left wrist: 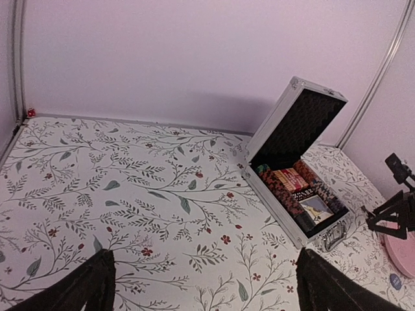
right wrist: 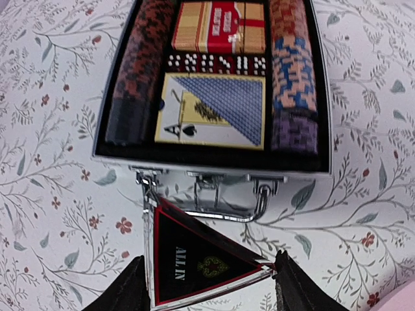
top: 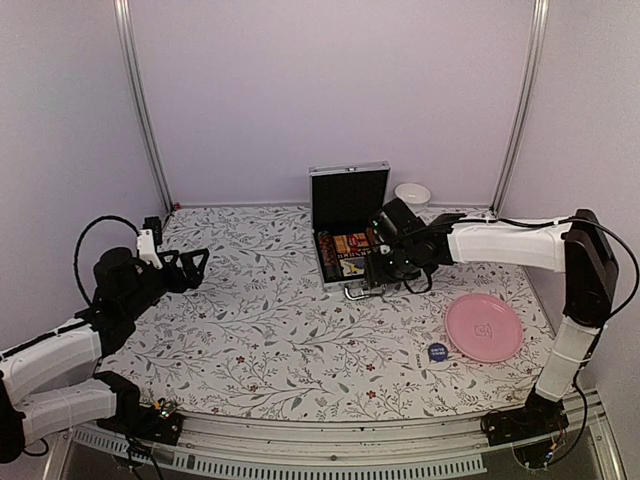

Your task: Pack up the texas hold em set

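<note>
Black triangle (right wrist: pixel 194 262) pinched in your right fingers (right wrist: pixel 123 291), just near of the open case (right wrist: pixel 214 165). Chips (right wrist: pixel 139 71) and cards (right wrist: pixel 217 26) are packed. Blue disc (top: pixel 437 351) lies on the desk (top: pixel 260 330); left fingers (left wrist: pixel 87 285) wide.

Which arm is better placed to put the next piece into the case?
Right. Its pincer grips the black triangle just in front of the open case. The left pincer is open and empty, far off across the table.
</note>
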